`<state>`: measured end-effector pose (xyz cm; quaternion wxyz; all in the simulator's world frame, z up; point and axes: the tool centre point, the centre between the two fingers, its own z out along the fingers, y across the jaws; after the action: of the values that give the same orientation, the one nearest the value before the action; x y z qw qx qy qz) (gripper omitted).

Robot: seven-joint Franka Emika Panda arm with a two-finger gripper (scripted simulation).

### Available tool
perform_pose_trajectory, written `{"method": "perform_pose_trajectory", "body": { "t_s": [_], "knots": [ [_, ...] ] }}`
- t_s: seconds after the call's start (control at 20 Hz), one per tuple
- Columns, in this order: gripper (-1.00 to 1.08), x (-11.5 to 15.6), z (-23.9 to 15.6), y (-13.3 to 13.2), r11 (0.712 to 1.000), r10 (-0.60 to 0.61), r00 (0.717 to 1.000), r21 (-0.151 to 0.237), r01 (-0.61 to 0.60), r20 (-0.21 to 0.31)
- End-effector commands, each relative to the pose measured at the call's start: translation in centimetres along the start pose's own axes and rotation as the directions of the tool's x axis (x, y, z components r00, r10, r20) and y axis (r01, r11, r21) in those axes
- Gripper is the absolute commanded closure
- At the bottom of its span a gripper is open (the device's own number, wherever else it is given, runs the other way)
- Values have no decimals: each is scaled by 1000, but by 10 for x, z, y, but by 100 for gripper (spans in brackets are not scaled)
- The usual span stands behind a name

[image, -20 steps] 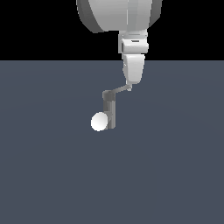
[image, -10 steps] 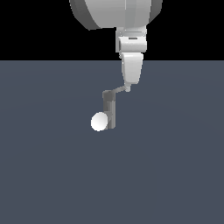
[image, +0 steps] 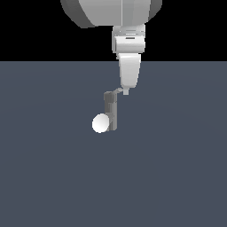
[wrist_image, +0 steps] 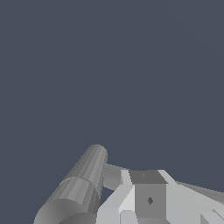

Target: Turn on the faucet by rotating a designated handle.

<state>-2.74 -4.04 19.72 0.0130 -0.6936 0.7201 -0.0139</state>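
Observation:
The faucet (image: 111, 111) is a small grey upright column with a white ball (image: 101, 123) at its lower side. Its handle (image: 118, 91), a thin light-grey bar, sticks out from the cap toward the exterior view's right. My gripper (image: 126, 91) hangs from the white arm with its tip touching the bar's outer end. It shows one narrow tip and grips nothing. In the wrist view the faucet (wrist_image: 81, 186) is a grey cylinder close below, with the handle (wrist_image: 113, 175) running from it to my fingers (wrist_image: 148, 197).
A flat dark blue-grey floor (image: 177, 177) spreads around the faucet. The bulky white arm (image: 115, 11) fills the upper middle of the exterior view.
My gripper has moved toward the exterior view's left and slightly down. The handle's outer end has swung with it, so the bar now looks shorter.

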Motion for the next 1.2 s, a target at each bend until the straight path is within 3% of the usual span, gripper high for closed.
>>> {"method": "perform_pose_trajectory", "body": {
  "t_s": [0.0,0.1,0.15,0.8,0.85,0.9,1.15],
  "knots": [
    [108,-10,14,16,999,-10,1000,-36,10,1],
    [108,-12,14,19,999,-10,1000,-37,10,1],
    [108,-5,5,9,1000,0,1000,-13,1,5],
    [108,-80,14,25,999,-9,1000,-37,9,1],
    [108,-80,14,25,999,-9,1000,-37,9,1],
    [108,-51,6,16,999,37,999,-16,-37,2],
    [108,-72,8,6,999,25,1000,-21,-25,2]
  ]
}}
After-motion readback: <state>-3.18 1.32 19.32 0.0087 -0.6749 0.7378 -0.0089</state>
